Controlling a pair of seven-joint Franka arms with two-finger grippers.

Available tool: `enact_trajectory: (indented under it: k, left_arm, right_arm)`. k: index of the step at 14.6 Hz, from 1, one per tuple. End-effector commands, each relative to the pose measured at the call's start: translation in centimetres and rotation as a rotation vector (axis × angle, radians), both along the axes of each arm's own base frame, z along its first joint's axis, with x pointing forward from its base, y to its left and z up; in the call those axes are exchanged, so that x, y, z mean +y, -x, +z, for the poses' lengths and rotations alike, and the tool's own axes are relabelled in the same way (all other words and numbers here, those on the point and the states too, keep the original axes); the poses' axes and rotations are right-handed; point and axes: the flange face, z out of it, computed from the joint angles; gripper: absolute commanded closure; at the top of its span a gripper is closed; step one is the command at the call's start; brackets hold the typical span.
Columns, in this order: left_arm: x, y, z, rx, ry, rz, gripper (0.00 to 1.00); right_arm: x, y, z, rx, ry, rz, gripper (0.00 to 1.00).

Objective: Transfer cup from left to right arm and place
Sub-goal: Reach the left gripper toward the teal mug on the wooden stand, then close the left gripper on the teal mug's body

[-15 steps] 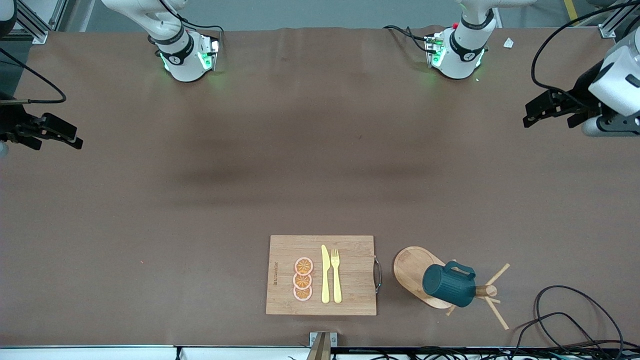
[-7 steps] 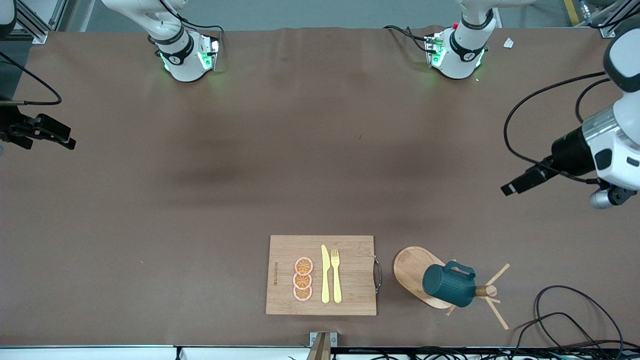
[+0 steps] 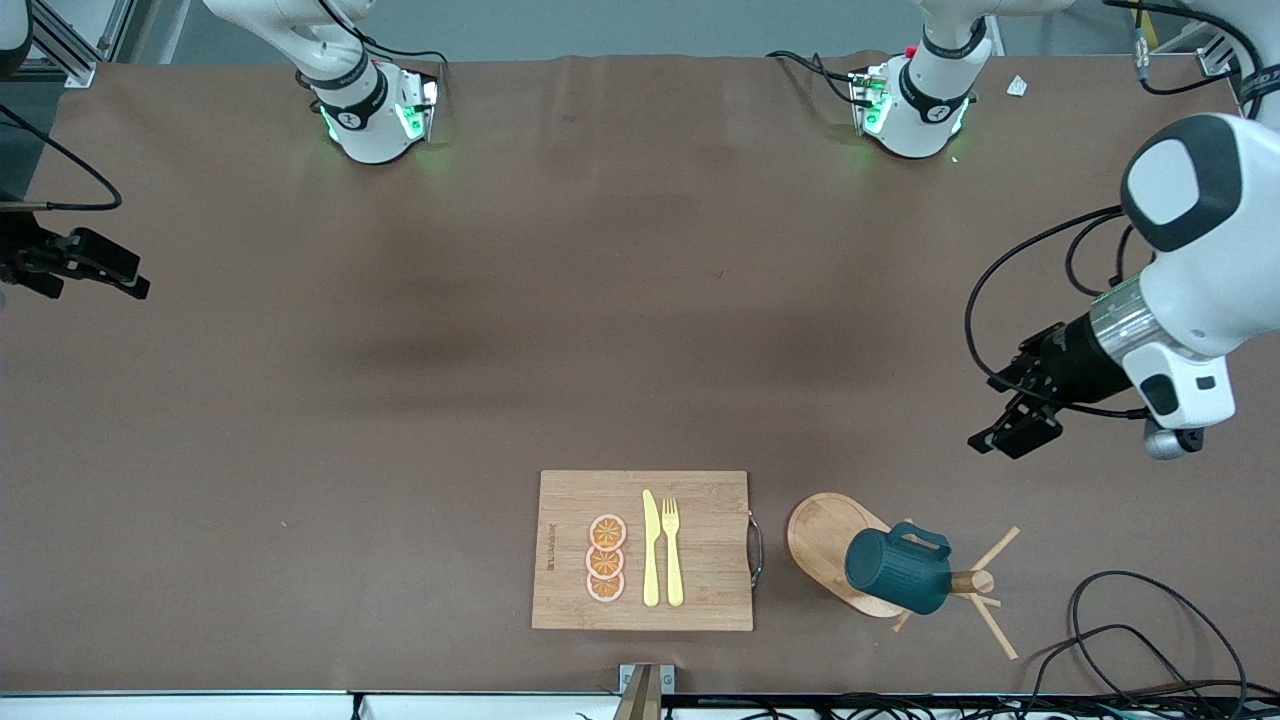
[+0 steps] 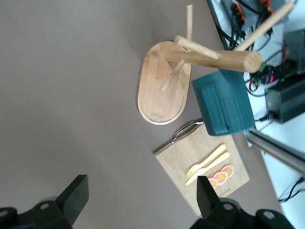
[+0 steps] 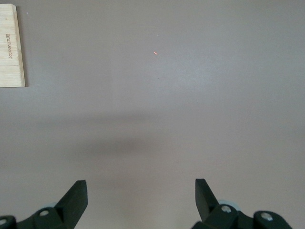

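The dark teal ribbed cup (image 3: 898, 570) sits with its mouth over a peg of a wooden mug tree (image 3: 975, 581) with an oval base (image 3: 822, 535), near the front edge toward the left arm's end. It also shows in the left wrist view (image 4: 224, 102). My left gripper (image 3: 1012, 425) is open and empty, up in the air over bare table beside the mug tree. My right gripper (image 3: 95, 265) is open and empty over the table's edge at the right arm's end, where that arm waits.
A wooden cutting board (image 3: 700, 550) lies beside the mug tree, with a yellow knife (image 3: 650, 548), a yellow fork (image 3: 672, 550) and three orange slices (image 3: 606, 558) on it. Loose black cables (image 3: 1130, 630) lie at the front corner.
My left gripper has swung down from the table's end toward the mug tree and turned. The right gripper has barely shifted. The cup has not moved.
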Motion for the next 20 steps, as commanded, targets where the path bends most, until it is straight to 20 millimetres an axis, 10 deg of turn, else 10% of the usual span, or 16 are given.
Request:
enact_trajectory:
  k: [1,20]
  left_arm:
    - [0.2,-1.7,-2.4,0.012,0.063,0.113,0.0]
    - [-4.3,-7.0,-11.2,-0.251,0.229,0.364,0.0]
  right_arm:
    - [-0.6,0.1,0.2,0.008,0.01,-0.002,0.0]
    - [0.1,0.3,0.1,0.026,0.008,0.012,0.0]
